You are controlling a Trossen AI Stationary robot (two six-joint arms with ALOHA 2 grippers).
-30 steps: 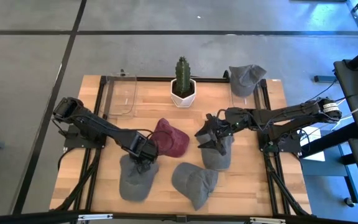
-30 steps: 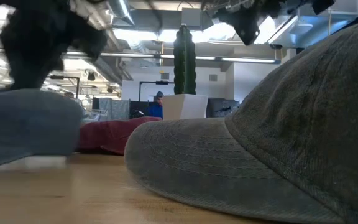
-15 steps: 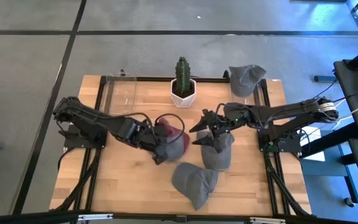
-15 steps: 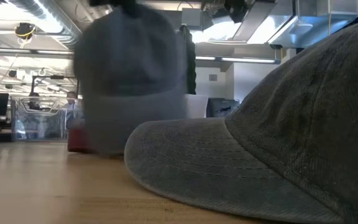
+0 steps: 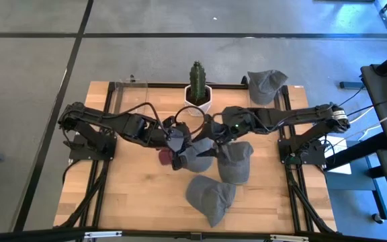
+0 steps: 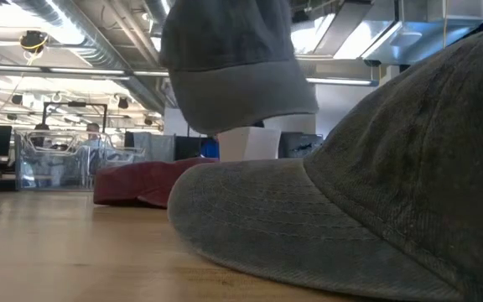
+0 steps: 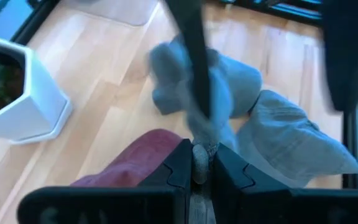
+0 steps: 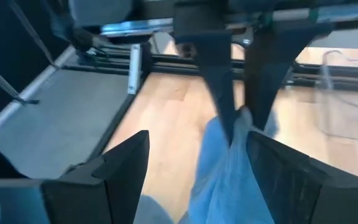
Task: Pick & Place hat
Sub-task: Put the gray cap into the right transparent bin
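Note:
A grey hat (image 5: 195, 156) is up in the air over the middle of the table, between my two grippers; in the low view the grey hat (image 6: 233, 67) hangs in front of the white pot. My left gripper (image 5: 175, 140) is shut on it from the left. My right gripper (image 5: 208, 133) is open near it on the right. A red hat (image 5: 164, 156) lies on the wood beneath, partly hidden. Two more grey hats (image 5: 235, 163) (image 5: 210, 195) lie flat toward the near edge. My left gripper (image 7: 199, 163) pinches a bunched bit of the grey hat's cloth (image 7: 199, 146) between its two fingers, slanting down from the table's left. The hat is lifted clear of the table and spreads out beyond the fingers. My right gripper (image 8: 241, 118) holds nothing between its two fingertips (image 8: 221, 93), coming from the table's right. The rest of the hat (image 8: 229, 174) hangs from my left gripper, clear of the table.
A cactus in a white pot (image 5: 196, 91) stands at the far middle, just behind the grippers. A clear container (image 5: 133, 102) sits at the far left, and another grey hat (image 5: 266, 84) hangs over the far right corner. Bare wood lies near left.
My left gripper has carried the grey hat up off the near-left wood and swung it right and toward the far edge, over the red hat. My right gripper has moved left and toward the far edge from above its own grey hat, meeting the lifted one.

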